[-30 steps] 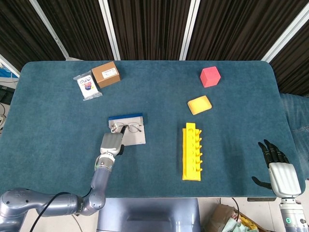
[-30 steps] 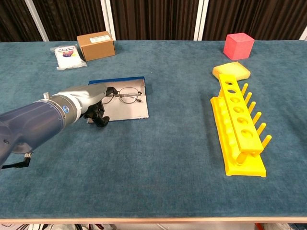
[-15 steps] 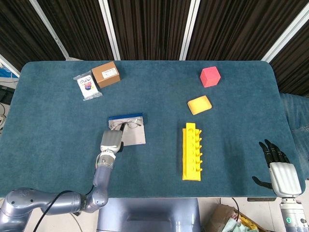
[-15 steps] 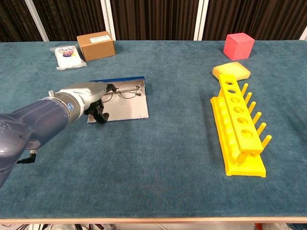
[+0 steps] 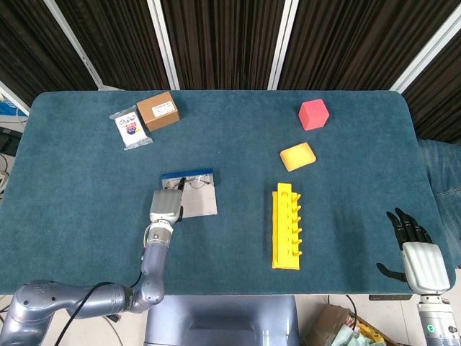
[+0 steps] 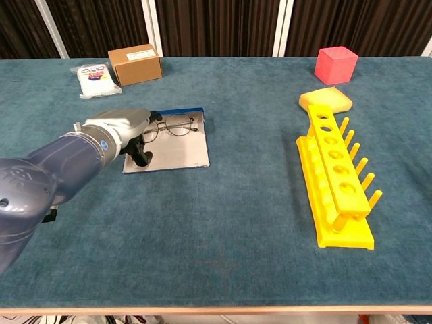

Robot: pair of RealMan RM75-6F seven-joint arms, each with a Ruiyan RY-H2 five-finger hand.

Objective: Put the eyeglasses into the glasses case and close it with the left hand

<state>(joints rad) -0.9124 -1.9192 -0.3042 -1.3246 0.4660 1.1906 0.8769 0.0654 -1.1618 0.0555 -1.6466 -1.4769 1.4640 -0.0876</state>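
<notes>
One tabletop (image 5: 86, 187) carries everything. Left of frame centre lies the open glasses case (image 6: 177, 150), flat to receive the eyeglasses (image 6: 172, 125), which the left hand (image 6: 121, 128) pinches by one temple at its left side. Lower right, the right hand (image 5: 418, 256) idles, fingers spread, holding nothing.

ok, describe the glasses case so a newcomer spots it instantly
Start from the yellow rack on the teal table, then look across to the left hand. The glasses case lies open under it, flat and grey with a blue far edge, and the eyeglasses rest on it.
</notes>
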